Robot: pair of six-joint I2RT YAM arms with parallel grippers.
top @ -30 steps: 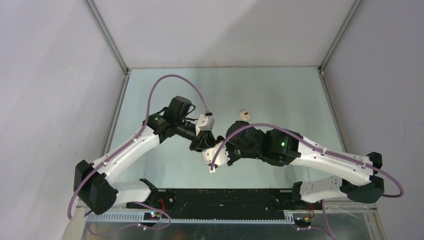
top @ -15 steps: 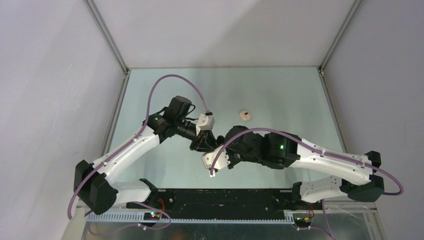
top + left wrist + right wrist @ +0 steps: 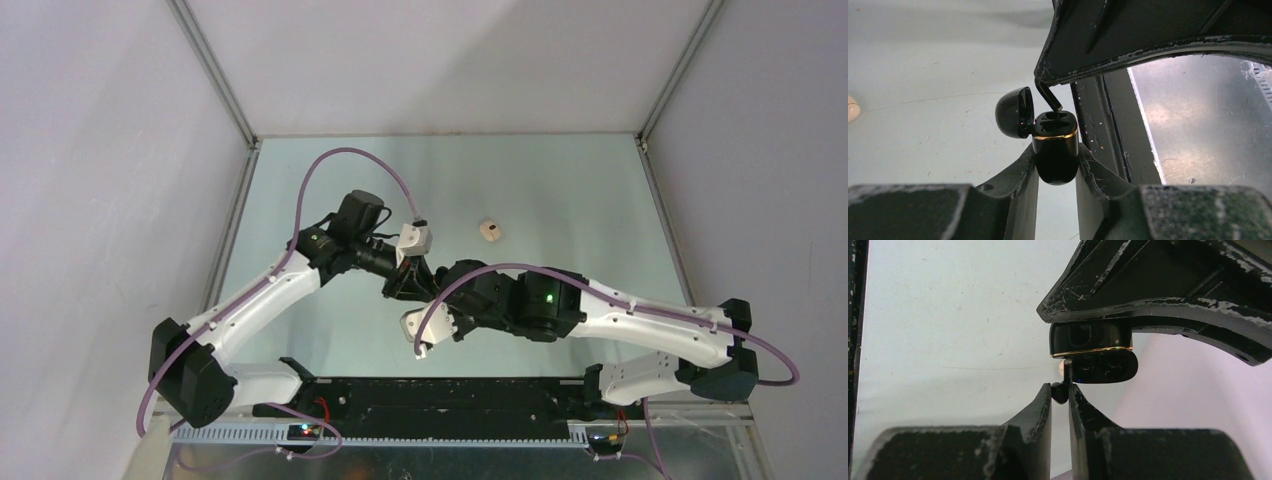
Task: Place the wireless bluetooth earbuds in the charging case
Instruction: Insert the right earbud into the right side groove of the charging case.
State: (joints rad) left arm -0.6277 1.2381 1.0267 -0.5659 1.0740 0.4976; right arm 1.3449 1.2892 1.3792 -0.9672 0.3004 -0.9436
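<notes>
The left gripper [image 3: 1056,151] squeezes the open black case [image 3: 1053,167]. The right gripper [image 3: 1061,388] pinches a black earbud [image 3: 1058,394], its stem at the slot, not yet in.

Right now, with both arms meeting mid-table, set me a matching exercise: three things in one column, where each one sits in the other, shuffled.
1. black case
2. black earbud
3. small pale object

A. lying alone on the table
B. pinched in the right gripper
C. clamped in the left gripper, lid open

Pairs: 1-C, 2-B, 3-A.
</notes>
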